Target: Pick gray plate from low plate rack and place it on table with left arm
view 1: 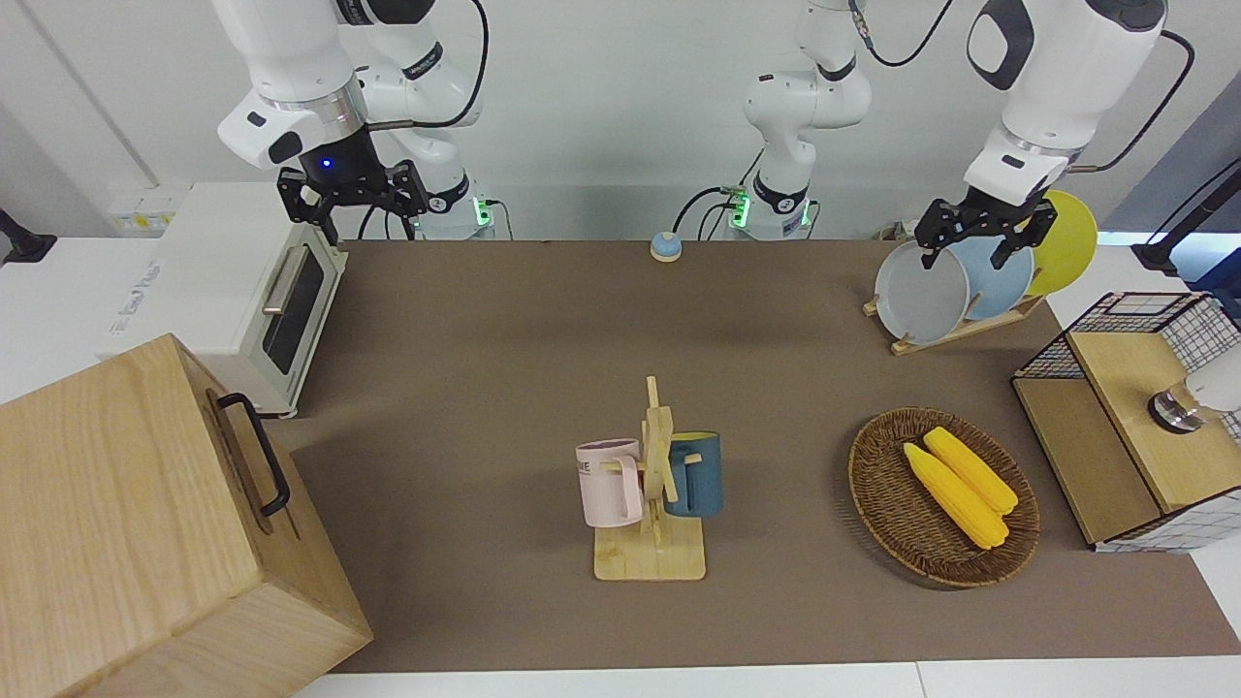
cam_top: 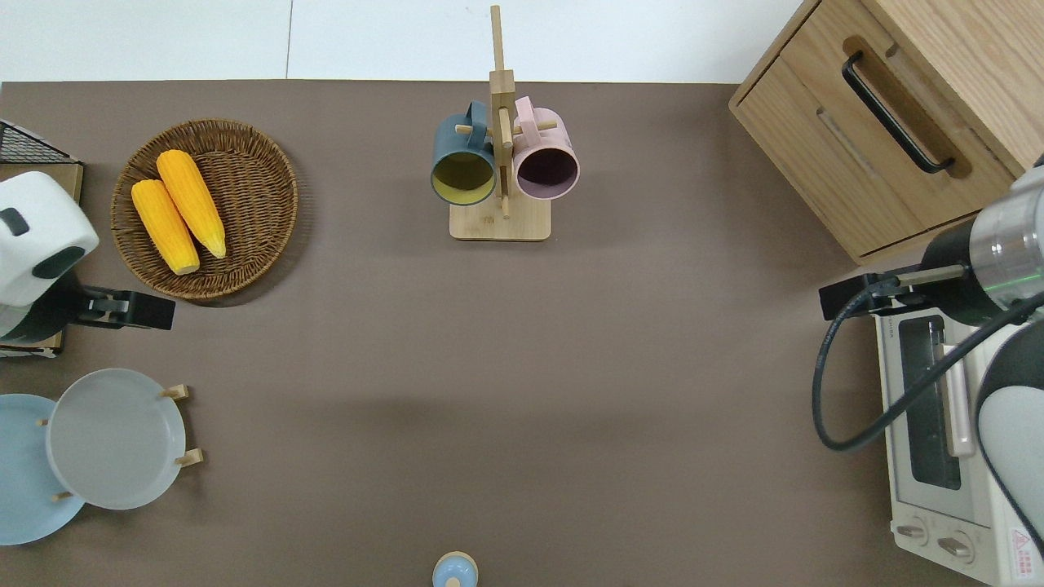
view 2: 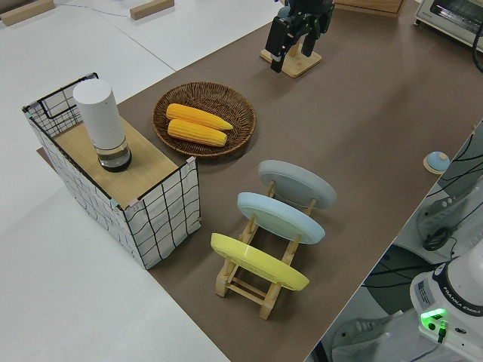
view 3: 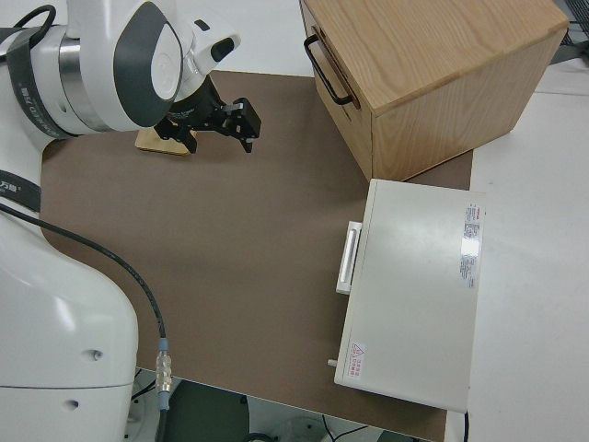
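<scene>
The gray plate leans in the slot of the low plate rack closest to the table's middle; it also shows in the overhead view and the left side view. My left gripper is open and empty, up in the air above the plates' top rims. In the overhead view the left gripper is over bare table between the wicker basket and the rack. My right arm is parked, its gripper open.
A light blue plate and a yellow plate stand in the same rack. A wicker basket with two corn cobs, a wire basket, a mug stand, a toaster oven, a wooden cabinet and a small blue bell stand around.
</scene>
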Motion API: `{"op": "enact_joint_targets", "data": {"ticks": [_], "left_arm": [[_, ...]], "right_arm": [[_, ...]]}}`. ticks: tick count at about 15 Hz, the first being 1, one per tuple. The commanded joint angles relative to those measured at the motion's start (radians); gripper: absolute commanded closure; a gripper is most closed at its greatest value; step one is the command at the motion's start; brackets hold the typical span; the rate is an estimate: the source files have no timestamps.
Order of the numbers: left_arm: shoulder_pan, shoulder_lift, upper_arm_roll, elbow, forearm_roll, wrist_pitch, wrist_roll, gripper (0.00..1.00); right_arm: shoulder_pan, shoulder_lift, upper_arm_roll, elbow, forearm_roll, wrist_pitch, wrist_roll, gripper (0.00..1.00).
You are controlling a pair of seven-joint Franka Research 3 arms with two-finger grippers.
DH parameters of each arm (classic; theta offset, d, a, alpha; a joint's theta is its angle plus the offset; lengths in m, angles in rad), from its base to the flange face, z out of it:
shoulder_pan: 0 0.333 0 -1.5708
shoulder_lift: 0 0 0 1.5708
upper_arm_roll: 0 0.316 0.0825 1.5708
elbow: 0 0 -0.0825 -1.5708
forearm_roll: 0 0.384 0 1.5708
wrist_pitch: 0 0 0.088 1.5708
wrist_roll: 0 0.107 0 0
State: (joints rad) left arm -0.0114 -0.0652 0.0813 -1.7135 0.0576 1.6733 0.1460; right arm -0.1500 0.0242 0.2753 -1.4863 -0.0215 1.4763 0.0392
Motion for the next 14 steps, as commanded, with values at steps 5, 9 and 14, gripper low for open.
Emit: {"op": "enact_joint_targets", "data": {"ticks": [5,9,14], "left_arm": [[0.002,-0.054,0.144,-0.026,0.025,-0.055,0.095,0.0],[0.004,-0.077,0.147,-0.072,0.059,-0.058,0.092,0.0],[0.021,-0.149,0.147,-0.21,0.059,0.011,0.084,0.0]], "right_arm": [[-0.019,-0.003,0.018,0.009,-0.002,-0.014,0.013,0.017],[-0.019,-0.003,0.018,0.009,-0.002,-0.013,0.013,0.017],[-0.019,-0.003,0.018,0.009,-0.002,-0.014,0.013,0.017]]}}
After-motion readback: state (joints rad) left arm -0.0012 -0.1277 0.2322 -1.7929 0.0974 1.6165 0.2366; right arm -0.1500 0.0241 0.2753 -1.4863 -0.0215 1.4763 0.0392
